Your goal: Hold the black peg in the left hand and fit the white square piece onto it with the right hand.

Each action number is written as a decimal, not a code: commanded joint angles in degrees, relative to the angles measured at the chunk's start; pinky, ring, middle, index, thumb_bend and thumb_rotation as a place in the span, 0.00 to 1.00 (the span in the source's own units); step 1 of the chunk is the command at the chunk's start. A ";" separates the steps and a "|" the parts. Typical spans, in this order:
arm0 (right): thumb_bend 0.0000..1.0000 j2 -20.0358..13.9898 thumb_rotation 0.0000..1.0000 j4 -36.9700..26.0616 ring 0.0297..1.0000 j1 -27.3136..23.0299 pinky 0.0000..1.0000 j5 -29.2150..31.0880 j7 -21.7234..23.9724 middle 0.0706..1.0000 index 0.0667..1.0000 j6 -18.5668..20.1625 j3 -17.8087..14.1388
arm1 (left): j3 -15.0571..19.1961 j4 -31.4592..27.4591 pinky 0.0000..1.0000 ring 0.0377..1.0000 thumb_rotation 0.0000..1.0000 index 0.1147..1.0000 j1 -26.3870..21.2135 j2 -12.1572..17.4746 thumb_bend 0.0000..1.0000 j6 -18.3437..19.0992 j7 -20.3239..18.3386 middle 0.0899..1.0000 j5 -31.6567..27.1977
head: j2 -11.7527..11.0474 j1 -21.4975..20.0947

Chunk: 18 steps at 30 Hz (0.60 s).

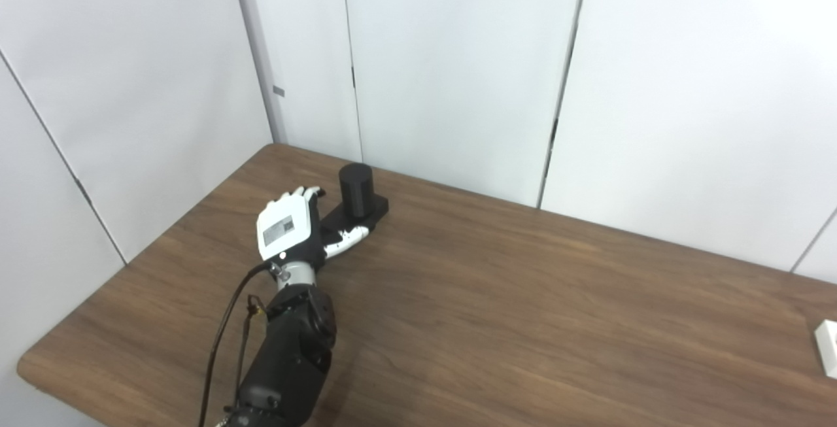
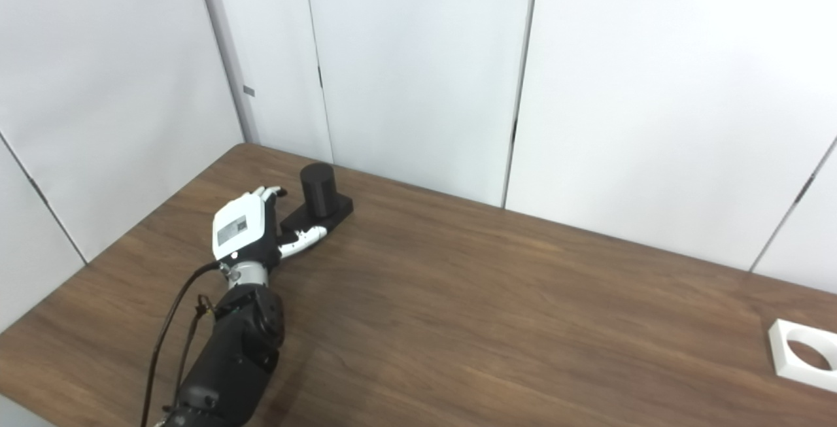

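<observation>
Only the left robot hand (image 1: 291, 227) is in view, its dark arm coming up from the bottom edge at the left side. It lies low over the brown wood-grain desk (image 1: 523, 309), back of the hand up, showing a white cover with a grey label. Its fingers (image 1: 307, 193) reach forward alongside the left edge of the black peg's flat base, and its white thumb (image 1: 350, 237) stretches out to the right along the base's near edge. The robot hand is spread, with fingers and thumb apart, and it grips nothing; whether the fingertips touch the base I cannot tell from either view.

The black cylindrical peg on a flat black square base (image 1: 356, 188) stands upright on the desk near the far left corner, just beyond and to the right of the left robot hand. The cylinder rises from the middle of the base, and the near part of the base lies between the fingers and the thumb.

The white square piece with a round hole through it (image 2: 805, 355) lies flat on the desk at the far right, well apart from the peg; the left eye view catches only its edge at the frame border.

The right robot hand does not show in either view. Behind the desk stand plain white wall panels (image 1: 458, 54) with dark vertical seams.
</observation>
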 commanded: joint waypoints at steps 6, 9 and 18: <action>0.68 0.01 1.00 -1.96 0.89 0.53 1.00 -0.97 0.00 0.83 0.89 1.71 0.41 | -0.12 3.10 0.93 0.91 0.64 0.77 -5.02 1.92 0.92 0.07 1.95 0.89 -0.34 | 0.18 -0.32; 0.69 0.03 1.00 -2.45 0.90 0.65 1.00 -0.50 0.17 0.84 0.89 2.30 0.41 | -0.24 4.36 0.93 0.91 0.63 0.77 -5.82 1.95 0.92 0.08 1.89 0.89 -0.41 | 0.31 -0.44; 0.71 0.09 1.00 -2.83 0.90 0.69 0.99 -0.87 0.09 0.84 0.89 2.89 0.57 | -1.42 10.92 0.91 0.90 0.61 0.76 -8.50 2.80 0.92 0.06 4.43 0.88 -2.81 | 0.46 -0.75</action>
